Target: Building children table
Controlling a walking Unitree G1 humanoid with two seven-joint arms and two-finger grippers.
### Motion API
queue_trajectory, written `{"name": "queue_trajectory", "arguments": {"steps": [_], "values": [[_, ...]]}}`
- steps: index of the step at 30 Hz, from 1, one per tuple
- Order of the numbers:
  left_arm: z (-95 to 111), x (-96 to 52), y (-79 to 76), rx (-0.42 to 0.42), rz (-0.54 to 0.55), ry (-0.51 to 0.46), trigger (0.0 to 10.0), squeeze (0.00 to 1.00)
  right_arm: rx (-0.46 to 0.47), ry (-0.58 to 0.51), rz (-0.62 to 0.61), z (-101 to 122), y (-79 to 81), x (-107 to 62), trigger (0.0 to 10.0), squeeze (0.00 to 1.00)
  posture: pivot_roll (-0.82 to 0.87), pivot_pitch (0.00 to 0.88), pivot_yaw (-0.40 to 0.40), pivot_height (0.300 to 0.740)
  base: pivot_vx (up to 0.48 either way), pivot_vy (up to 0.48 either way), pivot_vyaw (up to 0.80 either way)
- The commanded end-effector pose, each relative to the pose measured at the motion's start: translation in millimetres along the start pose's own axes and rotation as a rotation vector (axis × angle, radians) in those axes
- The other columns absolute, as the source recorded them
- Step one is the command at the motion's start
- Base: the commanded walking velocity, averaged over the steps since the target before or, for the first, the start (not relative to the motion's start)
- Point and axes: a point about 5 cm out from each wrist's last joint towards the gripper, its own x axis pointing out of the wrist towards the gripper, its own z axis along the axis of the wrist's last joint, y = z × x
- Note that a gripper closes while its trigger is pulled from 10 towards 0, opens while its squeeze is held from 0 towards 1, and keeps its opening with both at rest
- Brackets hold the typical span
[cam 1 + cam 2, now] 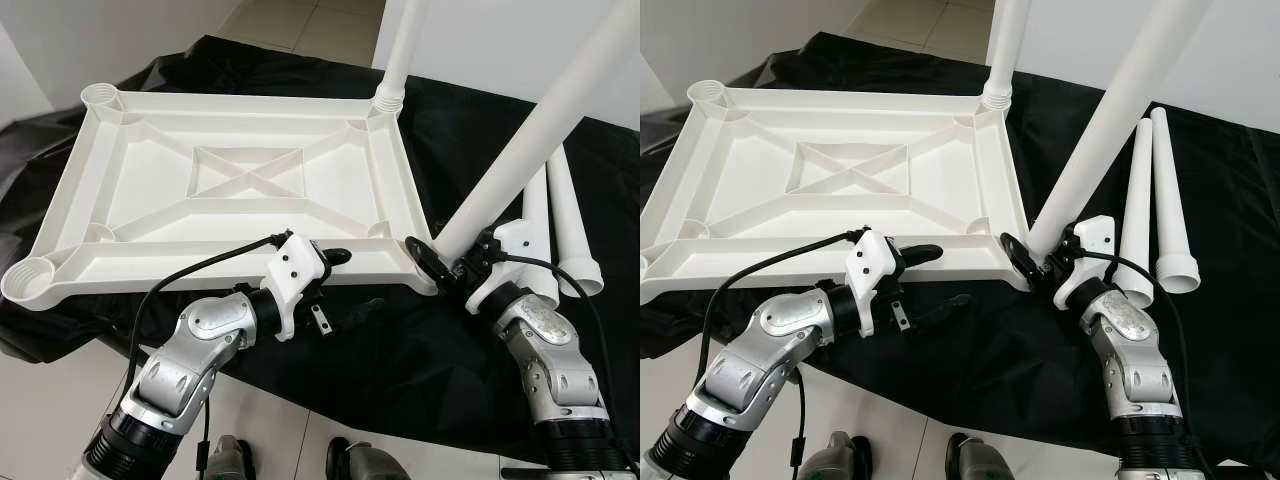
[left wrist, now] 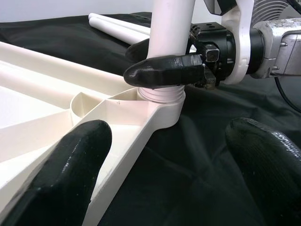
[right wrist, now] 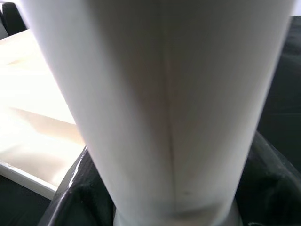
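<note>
Tabletop (image 1: 240, 180) upside down on cloth (image 1: 420, 340), w/ leg (image 1: 400, 60) upright in far-right corner, leg (image 1: 530, 140) tilted at near-right corner, two legs (image 1: 1155, 200) lying right of it.

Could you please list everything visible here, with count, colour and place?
Tabletop: one, white, lying underside up on the black cloth.
Fitted leg: one, white, standing in the far right corner socket.
Held leg: one, white, tilted, foot at the near right corner socket.
Loose legs: two, white, lying side by side on the cloth, at the right.
Cloth: one, black, under everything.
Left gripper: open, at the tabletop's near edge.
Right gripper: clamped on the held leg.
</note>
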Motion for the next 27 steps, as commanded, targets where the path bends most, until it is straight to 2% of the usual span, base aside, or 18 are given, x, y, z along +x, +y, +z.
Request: {"name": "queue_trajectory", "arguments": {"steps": [1, 4, 6, 9, 16, 21, 22, 23, 24, 27], "values": [[-5, -0.6, -1.8, -0.009, 0.016, 0.012, 10.0, 0.00, 0.021, 0.028, -0.025, -7, -1.9, -5.3, 10.0, 0.00, 0.05, 0.164, -0.064, 0.740, 0.000, 0.000, 0.00], [-5, -0.2, -2.8, -0.009, 0.009, 0.008, 10.0, 0.00, 0.034, 0.038, -0.094, -10, -0.8, -6.4, 10.0, 0.00, 0.05, 0.166, -0.063, 0.740, 0.000, 0.000, 0.00], [-5, -0.2, -2.8, -0.009, 0.009, 0.008, 10.0, 0.00, 0.034, 0.038, -0.094, -10, -0.8, -6.4, 10.0, 0.00, 0.05, 0.166, -0.063, 0.740, 0.000, 0.000, 0.00], [-5, 0.4, -4.6, -0.015, 0.002, -0.001, 10.0, 0.00, 0.039, 0.052, -0.242, -15, 7.2, -6.3, 10.0, 0.00, 0.04, 0.175, -0.063, 0.740, 0.000, 0.000, 0.00], [-4, 1.6, -6.2, -0.021, 0.001, -0.005, 10.0, 0.00, 0.066, 0.045, -0.370, -14, 19.1, -5.3, 10.0, 0.00, 0.04, 0.188, -0.068, 0.740, 0.000, 0.000, 0.00], [-5, 1.2, -7.1, -0.025, -0.006, -0.003, 10.0, 0.00, 0.100, 0.070, -0.588, -18, 30.9, -8.3, 10.0, 0.00, 0.04, 0.192, -0.067, 0.740, 0.000, 0.000, 0.00], [-5, 1.2, -7.1, -0.025, -0.006, -0.003, 10.0, 0.00, 0.100, 0.070, -0.588, -18, 30.9, -8.3, 10.0, 0.00, 0.04, 0.192, -0.067, 0.740, 0.000, 0.000, 0.00], [-5, 1.3, -6.9, -0.025, -0.007, -0.003, 10.0, 0.00, 0.079, 0.079, -0.686, -18, 32.7, -11.0, 10.0, 0.00, 0.04, 0.191, -0.067, 0.740, 0.000, 0.000, 0.00], [-5, 1.4, -6.8, -0.025, -0.008, -0.003, 10.0, 0.00, 0.066, 0.077, -0.727, -18, 33.2, -12.5, 10.0, 0.00, 0.04, 0.191, -0.067, 0.740, 0.000, 0.000, 0.00], [-5, 1.6, -6.3, -0.023, -0.008, -0.003, 10.0, 0.00, 0.072, 0.091, -0.774, -18, 41.0, -11.2, 10.0, 0.00, 0.04, 0.189, -0.064, 0.740, 0.000, 0.000, 0.00]]}}
